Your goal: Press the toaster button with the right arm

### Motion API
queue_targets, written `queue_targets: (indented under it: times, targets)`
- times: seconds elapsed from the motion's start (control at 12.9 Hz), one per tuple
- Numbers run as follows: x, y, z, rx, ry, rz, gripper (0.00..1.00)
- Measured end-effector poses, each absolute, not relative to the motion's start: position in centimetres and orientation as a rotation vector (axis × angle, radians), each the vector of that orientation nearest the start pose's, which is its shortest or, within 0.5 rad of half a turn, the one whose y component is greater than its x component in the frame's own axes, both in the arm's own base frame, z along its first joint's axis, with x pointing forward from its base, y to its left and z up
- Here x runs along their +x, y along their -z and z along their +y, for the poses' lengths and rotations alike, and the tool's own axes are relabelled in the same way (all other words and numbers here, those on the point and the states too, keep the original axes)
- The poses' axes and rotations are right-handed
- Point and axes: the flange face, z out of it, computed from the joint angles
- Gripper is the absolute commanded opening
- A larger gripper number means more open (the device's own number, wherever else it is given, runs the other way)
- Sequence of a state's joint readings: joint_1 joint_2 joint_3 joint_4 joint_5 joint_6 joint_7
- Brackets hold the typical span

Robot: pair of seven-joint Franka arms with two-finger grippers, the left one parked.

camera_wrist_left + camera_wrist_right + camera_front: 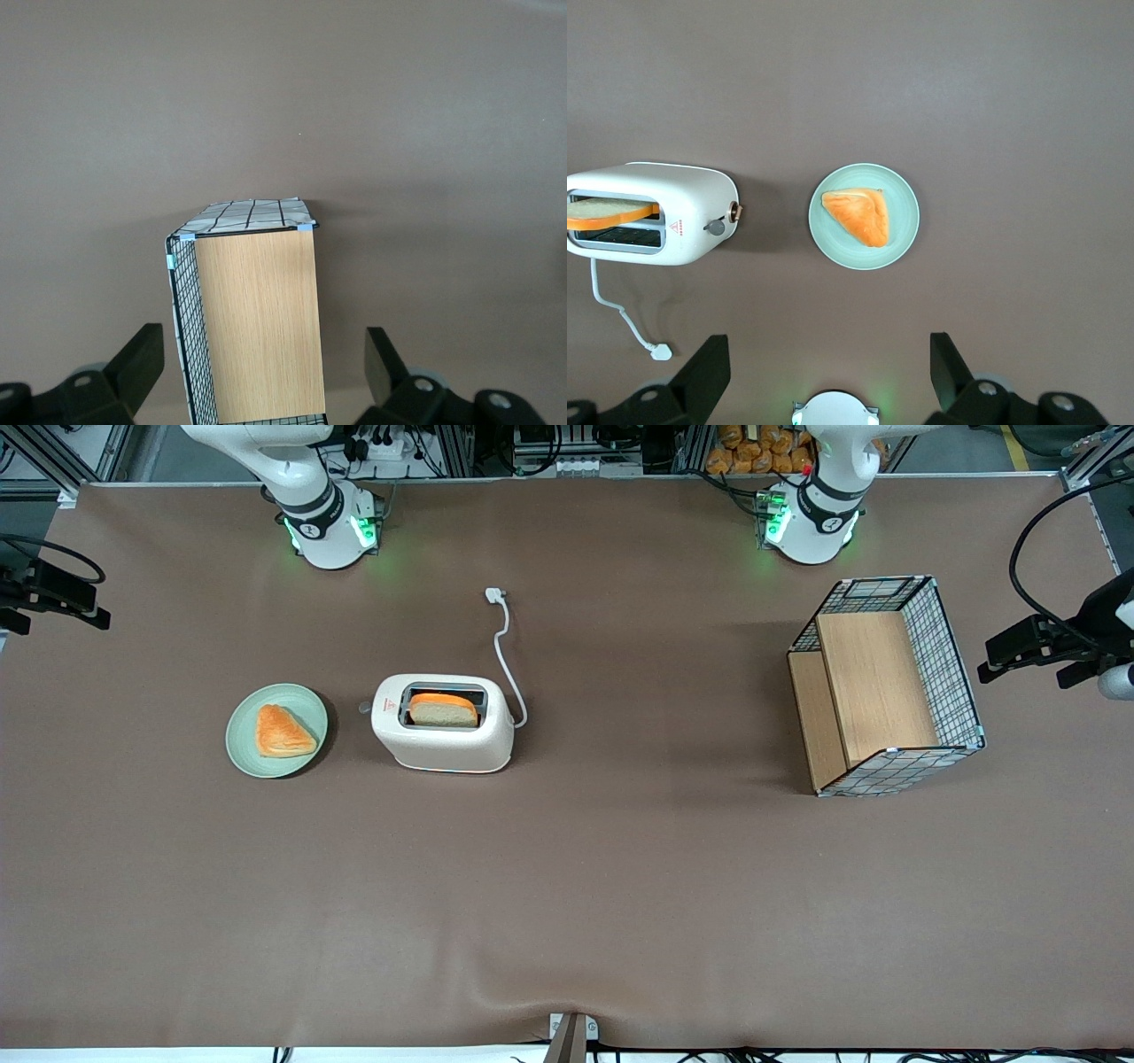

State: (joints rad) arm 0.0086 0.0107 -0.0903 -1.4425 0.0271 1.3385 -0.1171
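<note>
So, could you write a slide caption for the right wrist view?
Open gripper high above the table, overlooking toaster with its button and a pastry plate.

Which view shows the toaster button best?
The right wrist view: the toaster button juts clearly from the toaster end, with the open gripper high above the table. The front view shows only a faint knob; the left wrist view shows none.
</note>
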Motion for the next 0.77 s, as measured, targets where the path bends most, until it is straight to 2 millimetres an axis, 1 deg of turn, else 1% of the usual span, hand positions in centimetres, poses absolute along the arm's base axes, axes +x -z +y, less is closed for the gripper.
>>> queue_targets:
  times: [0.77]
  targets:
    - [53.44, -65.35, -3.99, -3.107, -0.19, -0.05, 1.0]
